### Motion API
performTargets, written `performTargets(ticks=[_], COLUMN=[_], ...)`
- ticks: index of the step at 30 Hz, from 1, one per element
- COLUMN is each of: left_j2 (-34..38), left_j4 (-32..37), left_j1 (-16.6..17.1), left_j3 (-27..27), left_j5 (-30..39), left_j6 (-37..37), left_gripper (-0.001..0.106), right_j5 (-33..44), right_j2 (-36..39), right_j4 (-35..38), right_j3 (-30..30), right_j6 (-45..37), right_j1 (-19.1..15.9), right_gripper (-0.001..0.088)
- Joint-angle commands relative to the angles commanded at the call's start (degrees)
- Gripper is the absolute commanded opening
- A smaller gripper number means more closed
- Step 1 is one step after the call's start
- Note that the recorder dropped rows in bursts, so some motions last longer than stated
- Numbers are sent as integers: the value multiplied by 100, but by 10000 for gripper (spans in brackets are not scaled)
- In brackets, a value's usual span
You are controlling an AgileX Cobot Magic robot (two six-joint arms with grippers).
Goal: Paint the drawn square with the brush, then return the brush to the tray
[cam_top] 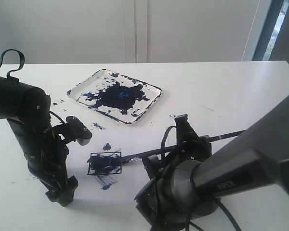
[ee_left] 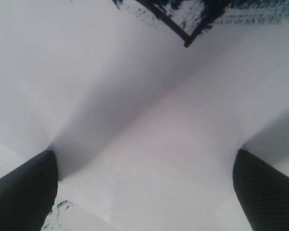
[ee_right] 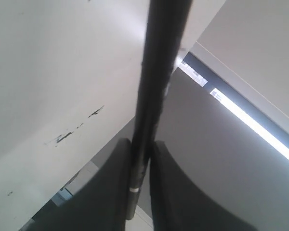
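The drawn square (cam_top: 105,163) is smeared with dark blue paint, and one of its corners (ee_left: 183,24) shows in the left wrist view. A long black brush (cam_top: 144,154) slants low over the paper with its tip at the square's right edge. My right gripper (cam_top: 188,137) is shut on the brush shaft (ee_right: 159,72), which is pinched between both fingers (ee_right: 111,192). My left gripper (cam_top: 62,192) points down at the white paper to the lower left of the square; its jaws (ee_left: 143,156) stand wide open with nothing between them. The paint-blotted white tray (cam_top: 149,103) sits behind the square.
Blue smears (cam_top: 105,182) lie just below the square and a blot (cam_top: 106,147) just above it. The left arm (cam_top: 33,139) stands close to the square's left side. The bulky right arm (cam_top: 221,178) fills the lower right. A wall runs along the table's far edge.
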Motion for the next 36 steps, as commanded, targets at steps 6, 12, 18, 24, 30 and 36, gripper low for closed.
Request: performTargets(ticks=[6,12,18,24,30,36], left_j2=[0,0,0,0,0,0], left_j4=[0,0,-22,-22,-20,-20], left_j1=[0,0,0,0,0,0], left_j3=[0,0,0,0,0,0], left_j5=[0,-10,-10,-10,-22,3], left_j6=[0,0,0,0,0,0], left_gripper=[985,985,985,985,985,985], right_j5=[0,0,0,0,0,0], right_j2=[0,2,2,-20,-219,-196], right_j4=[-150,-189,-175,-209,-191,-189], right_j3=[0,0,0,-23,-203,-249], right_j6=[0,0,181,353,460,495], right_j1=[-13,-179,-287,-264,-24,-24], right_gripper=[0,0,0,0,0,0])
